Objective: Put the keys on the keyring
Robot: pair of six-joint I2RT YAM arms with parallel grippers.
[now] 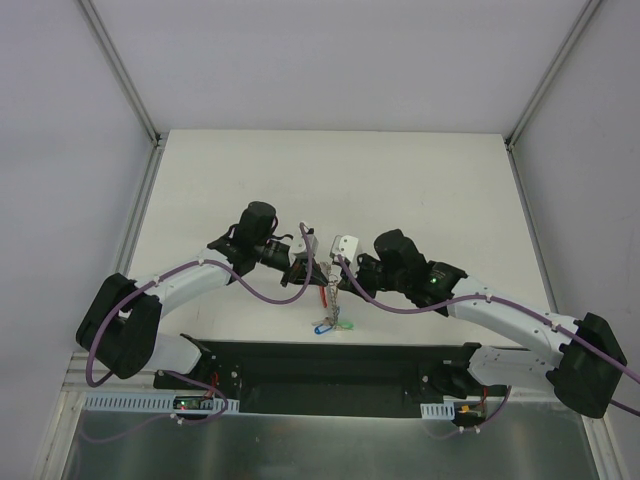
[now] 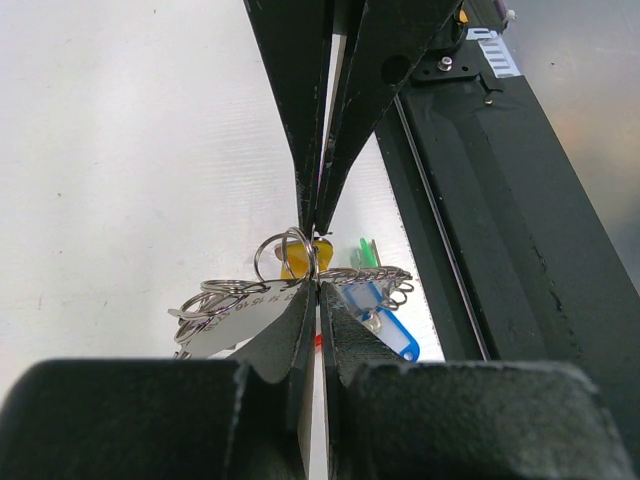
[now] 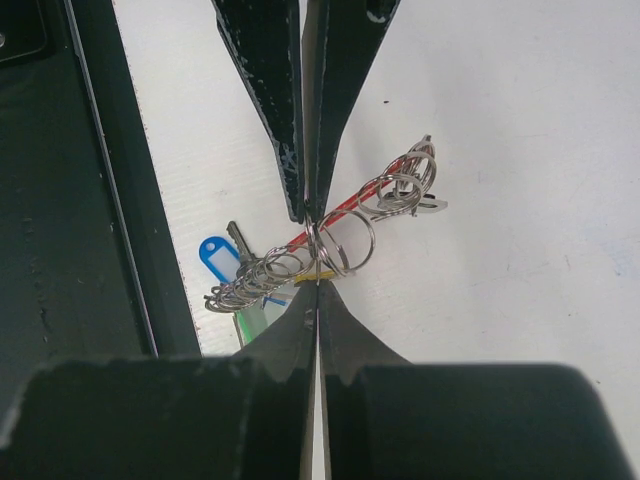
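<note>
Left gripper and right gripper meet tip to tip at centre frame in both wrist views, each with jaws together and nipped on the keyring, though which loop each holds cannot be told. The red band runs up-right from the pinch in the right wrist view. The keys, with blue, green and yellow caps, bunch just below centre of the top view, by the black base plate.
</note>
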